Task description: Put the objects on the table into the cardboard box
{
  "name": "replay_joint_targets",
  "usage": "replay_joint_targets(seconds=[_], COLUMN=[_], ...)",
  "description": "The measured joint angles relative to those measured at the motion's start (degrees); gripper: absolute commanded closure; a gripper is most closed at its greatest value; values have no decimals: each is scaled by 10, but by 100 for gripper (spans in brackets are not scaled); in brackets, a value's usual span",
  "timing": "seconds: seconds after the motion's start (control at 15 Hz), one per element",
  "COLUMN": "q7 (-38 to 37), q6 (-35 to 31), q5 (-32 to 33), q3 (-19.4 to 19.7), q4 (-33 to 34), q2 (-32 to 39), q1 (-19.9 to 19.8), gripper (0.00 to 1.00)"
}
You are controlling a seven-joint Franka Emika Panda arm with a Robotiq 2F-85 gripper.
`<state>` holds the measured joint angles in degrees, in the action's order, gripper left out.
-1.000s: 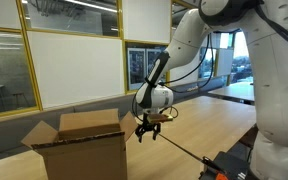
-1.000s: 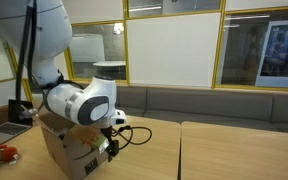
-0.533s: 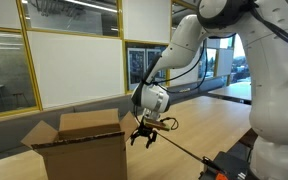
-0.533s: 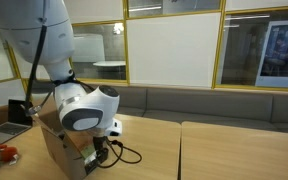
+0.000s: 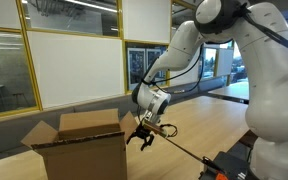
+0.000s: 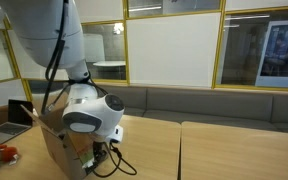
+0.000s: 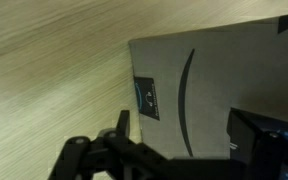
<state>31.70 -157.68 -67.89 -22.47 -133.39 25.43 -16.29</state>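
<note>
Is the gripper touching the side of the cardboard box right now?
Cannot tell. In an exterior view the gripper hangs close beside the cardboard box, but no view plainly shows a gap or contact.

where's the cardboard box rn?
The cardboard box sits on the wooden table, at the lower left of the frame in both exterior views, flaps open. The gripper hangs close beside its side wall.
</note>
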Motion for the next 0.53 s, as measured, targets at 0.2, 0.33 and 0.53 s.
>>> replay_joint_targets(seconds=[0.2,0.33,0.53], q7=[31,43,57], q6=[0,0,1], q5=[-24,-26,-26], q3=[-6,-7,-7], q4=[22,37,58], q2=[24,41,65], q1=[-1,-1,-1], gripper=[0,0,0])
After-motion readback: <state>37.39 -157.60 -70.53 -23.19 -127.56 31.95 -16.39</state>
